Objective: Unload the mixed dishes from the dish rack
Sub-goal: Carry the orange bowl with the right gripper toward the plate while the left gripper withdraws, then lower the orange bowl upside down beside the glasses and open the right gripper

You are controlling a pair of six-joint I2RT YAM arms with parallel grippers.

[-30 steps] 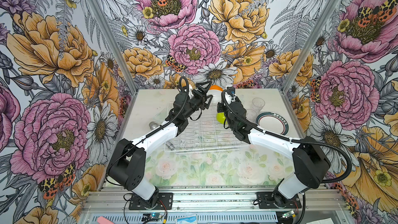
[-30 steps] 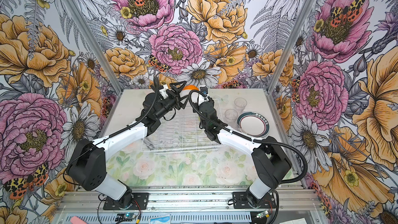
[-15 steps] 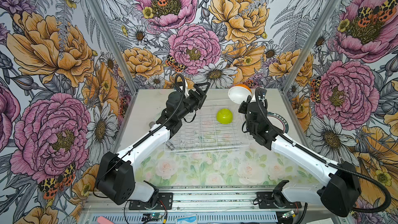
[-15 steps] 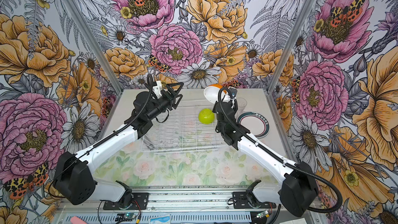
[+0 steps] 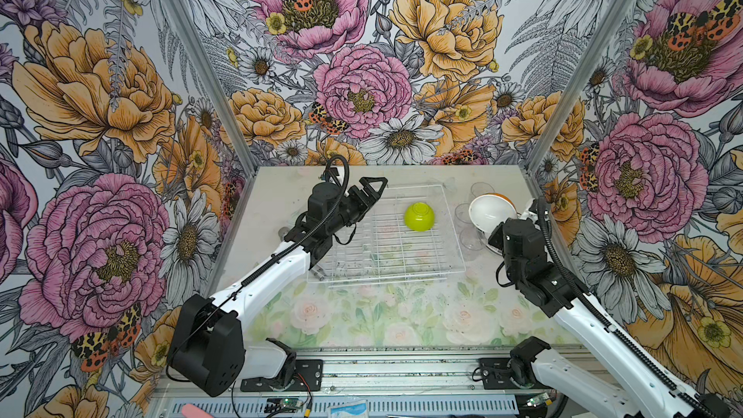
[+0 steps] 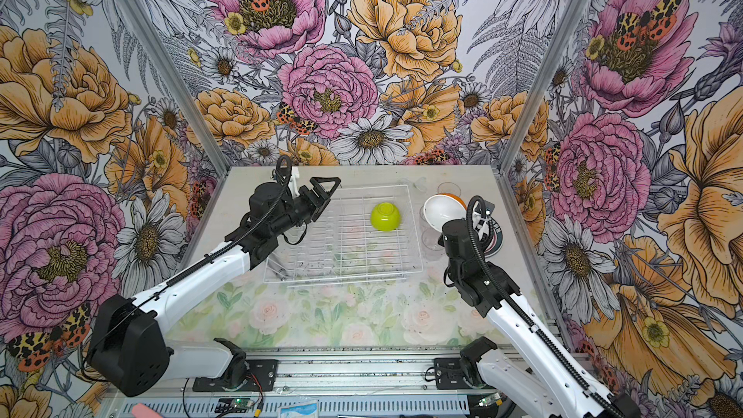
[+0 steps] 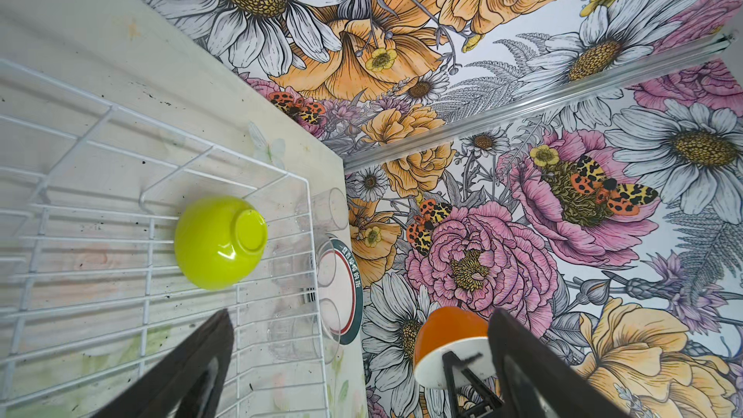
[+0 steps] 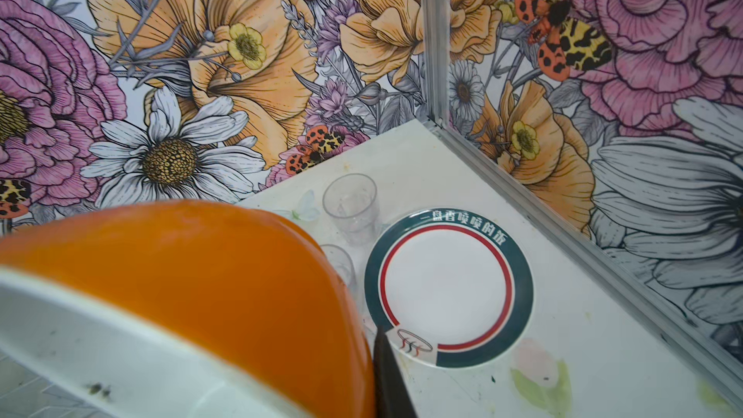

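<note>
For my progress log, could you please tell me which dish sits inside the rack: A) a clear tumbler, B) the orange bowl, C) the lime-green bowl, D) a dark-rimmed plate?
C: the lime-green bowl lies upside down inside the dish rack; the orange bowl is outside it.

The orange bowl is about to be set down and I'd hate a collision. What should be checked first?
1. Right gripper shut on orange bowl rim: ok.
2. Bowl clear of dish rack: ok.
3. Landing spot bare: cannot tell; tumblers and plate crowd beneath.
4. Left gripper open, apart from lime-green bowl: ok.
5. Rack emptied: not ok; lime-green bowl lies upside down inside.
</note>
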